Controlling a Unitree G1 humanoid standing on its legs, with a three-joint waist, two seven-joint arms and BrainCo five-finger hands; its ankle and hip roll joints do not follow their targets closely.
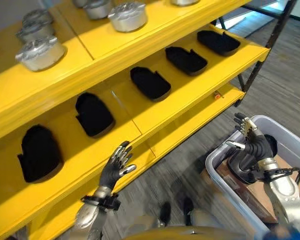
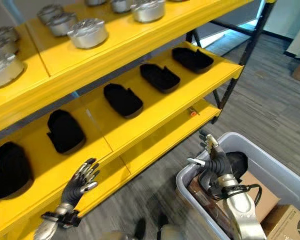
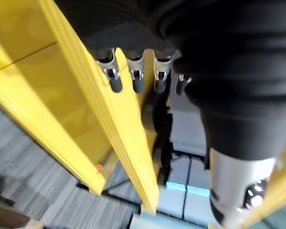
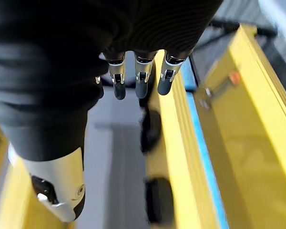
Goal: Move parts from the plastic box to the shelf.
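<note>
A grey plastic box stands on the floor at the lower right, and a dark round part lies inside it. My right hand hovers over the box's near corner with its fingers straight and open, holding nothing. My left hand is open too, raised in front of the edge of the yellow shelf. Several black parts lie in a row on the middle tier. Silver metal parts stand on the top tier.
Brown cardboard lines the box, and a cardboard carton sits inside it. The shelf's black frame leg stands at the right end. A lower yellow tier juts out toward the box, with grey floor between them.
</note>
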